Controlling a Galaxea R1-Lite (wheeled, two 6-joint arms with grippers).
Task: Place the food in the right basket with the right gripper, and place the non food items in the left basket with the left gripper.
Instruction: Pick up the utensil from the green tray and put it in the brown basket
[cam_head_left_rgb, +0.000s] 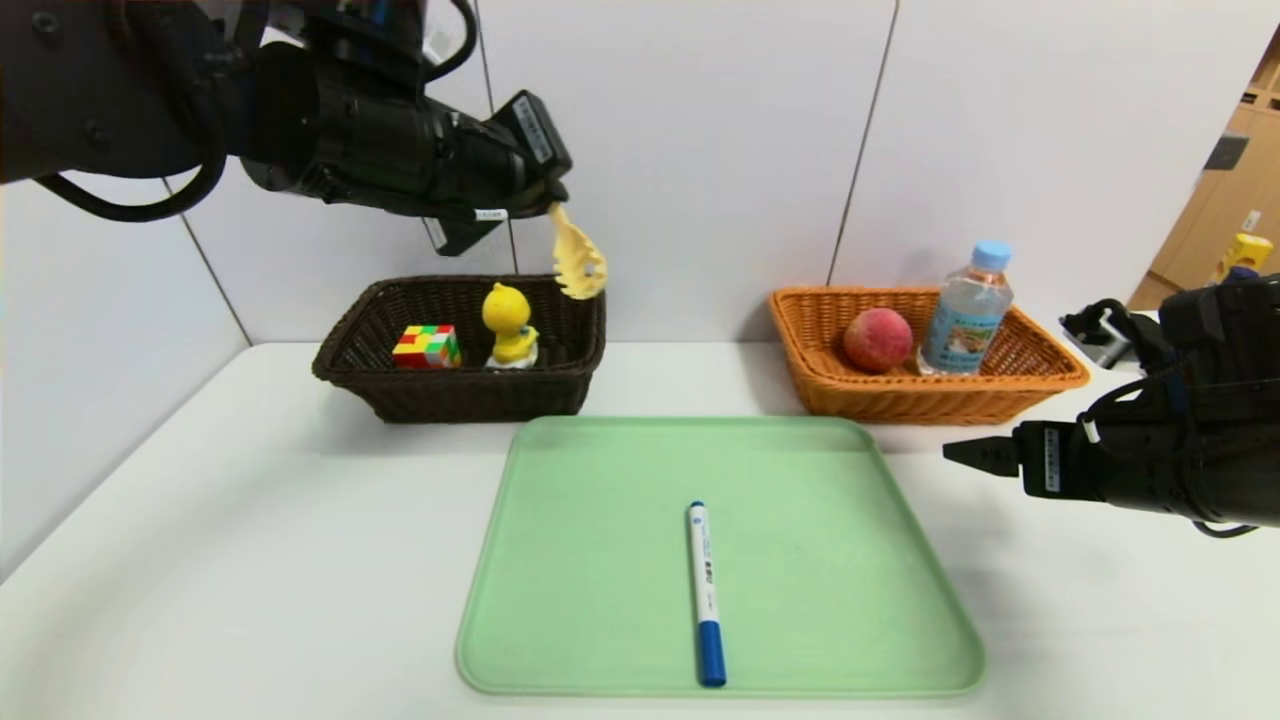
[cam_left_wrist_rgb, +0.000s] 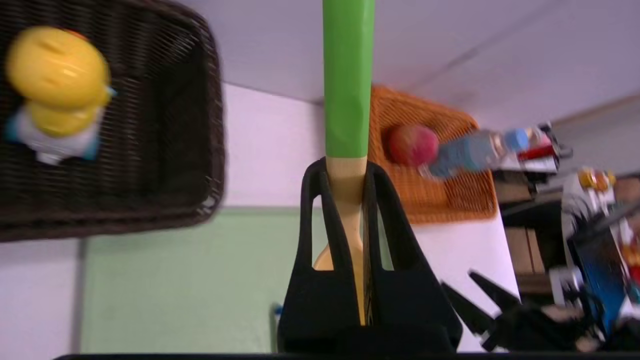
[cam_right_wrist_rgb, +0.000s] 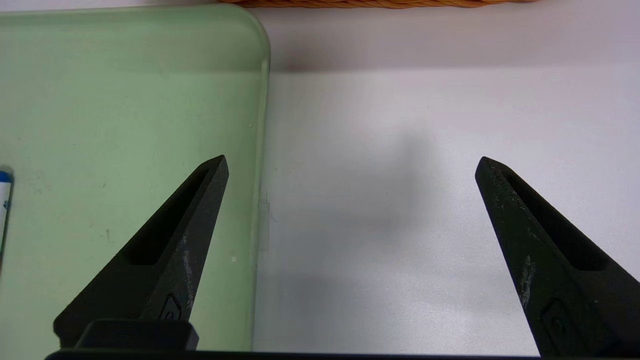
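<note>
Left gripper (cam_head_left_rgb: 550, 200) jaws clamp the pasta spoon (cam_head_left_rgb: 578, 262) seemingly over the dark basket (cam_head_left_rgb: 440, 390); right gripper (cam_right_wrist_rgb: 350, 167) jaws gape

Tray (cam_head_left_rgb: 800, 520): pale green, rounded corners, raised rim; lies flat at table centre, 6 o'clock from the gap between the two baskets.
Table (cam_head_left_rgb: 250, 520): white, matte; carries the tray.
Wall (cam_head_left_rgb: 700, 150): white panels with dark seams, 12 o'clock, behind the table.
Wooden cabinet (cam_head_left_rgb: 1215, 200): tan, at 2 o'clock, partly cropped.
</note>
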